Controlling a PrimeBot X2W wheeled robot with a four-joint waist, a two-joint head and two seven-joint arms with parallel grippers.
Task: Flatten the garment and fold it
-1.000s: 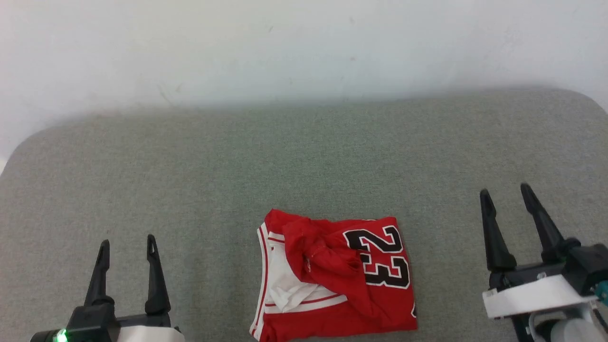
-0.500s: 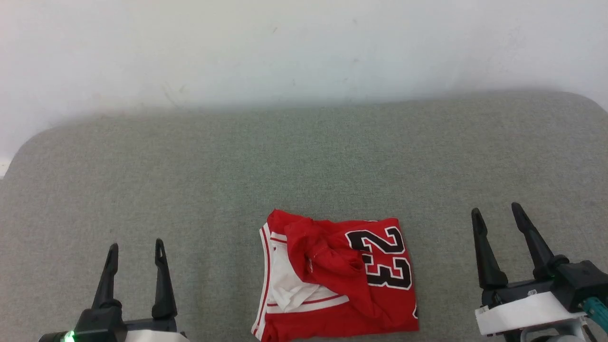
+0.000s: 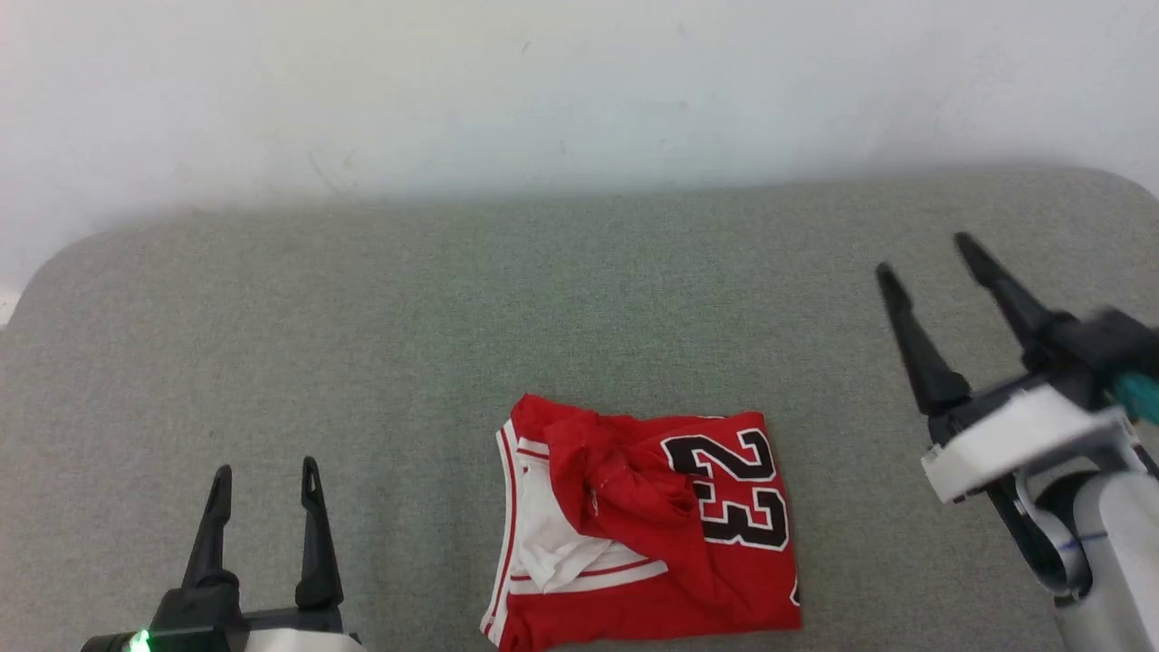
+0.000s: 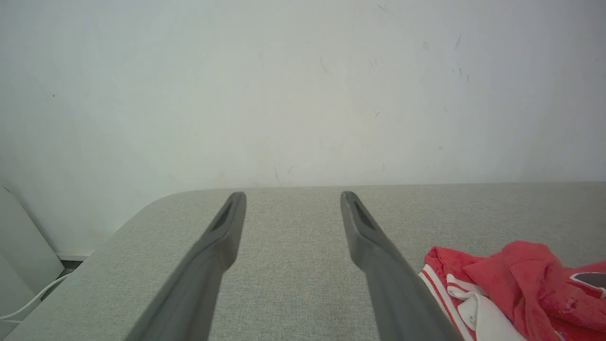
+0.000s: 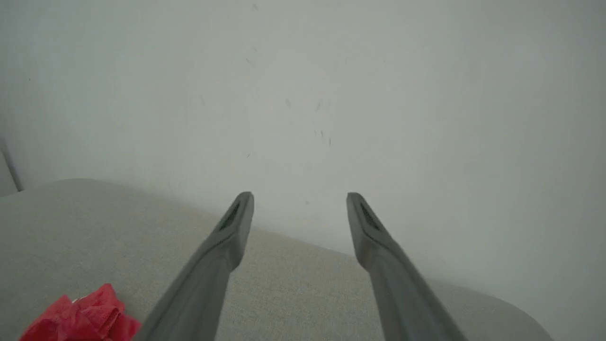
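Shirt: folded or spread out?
Folded but untidy: the shirt forms a compact rectangle, red fabric bunched over its white sleeve.

The left pincer (image 3: pixel 265 466) and right pincer (image 3: pixel 922 254) have dark tapered fingers, white wrists.

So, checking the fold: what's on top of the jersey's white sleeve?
A bunched red flap of the jersey lies over the white sleeve and the numerals' edge; anything beneath is hidden.
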